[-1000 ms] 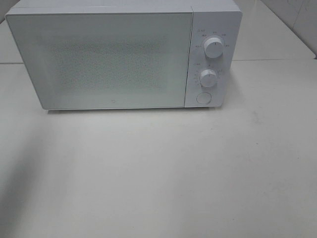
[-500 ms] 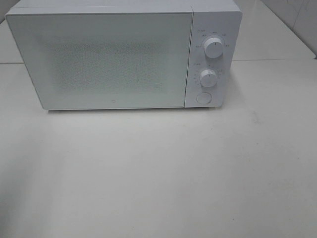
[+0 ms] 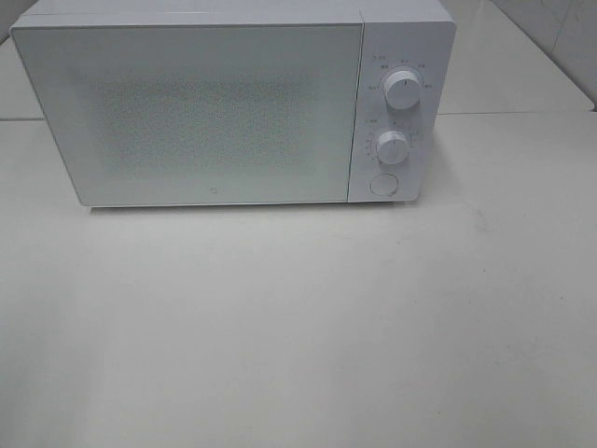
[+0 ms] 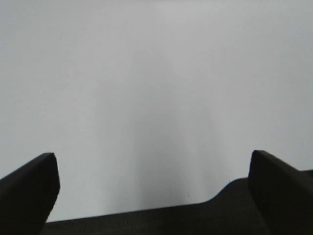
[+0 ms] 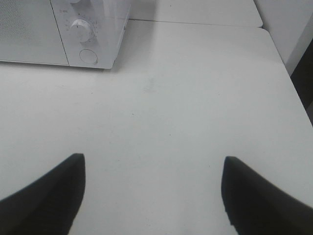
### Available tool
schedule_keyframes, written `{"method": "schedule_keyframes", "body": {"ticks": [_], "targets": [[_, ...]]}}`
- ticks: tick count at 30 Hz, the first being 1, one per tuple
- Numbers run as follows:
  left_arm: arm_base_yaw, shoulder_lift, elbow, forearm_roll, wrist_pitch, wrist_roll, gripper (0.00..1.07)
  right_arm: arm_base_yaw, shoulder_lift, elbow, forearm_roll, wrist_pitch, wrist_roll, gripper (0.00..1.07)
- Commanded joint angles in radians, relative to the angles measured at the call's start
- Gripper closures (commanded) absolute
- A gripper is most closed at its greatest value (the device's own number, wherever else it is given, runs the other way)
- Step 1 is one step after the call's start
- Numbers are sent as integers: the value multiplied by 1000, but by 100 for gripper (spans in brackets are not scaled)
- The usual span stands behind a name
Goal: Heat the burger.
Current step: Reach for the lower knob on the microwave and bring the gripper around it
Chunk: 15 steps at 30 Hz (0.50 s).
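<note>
The microwave has its door shut, and no burger shows anywhere (possibly inside, I cannot tell). Left gripper and right gripper both gape, empty. Progress is unclear.

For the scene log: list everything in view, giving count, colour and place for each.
microwave: one, white, door shut, at the back of the table
knobs: two, white, one above the other on the microwave's right-hand panel
button: one, white, round, below the knobs
table: one, off-white, under the microwave
burger: none in view
left gripper: one, dark fingers open, nothing between them
right gripper: one, dark fingers open, nothing between them, over the table in front of the microwave's panel end
</note>
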State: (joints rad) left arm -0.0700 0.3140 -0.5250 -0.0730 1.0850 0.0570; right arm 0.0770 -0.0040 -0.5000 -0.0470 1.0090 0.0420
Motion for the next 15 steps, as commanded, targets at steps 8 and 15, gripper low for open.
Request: {"method": "schedule_keyframes", "body": {"ticks": [8, 15], "targets": [[1, -254, 3, -112, -21, -4, 9, -7, -27, 1, 0, -16, -7, 31], [44, -318, 3, -110, -22, -4, 9, -7, -27, 1, 0, -16, -7, 31]]}}
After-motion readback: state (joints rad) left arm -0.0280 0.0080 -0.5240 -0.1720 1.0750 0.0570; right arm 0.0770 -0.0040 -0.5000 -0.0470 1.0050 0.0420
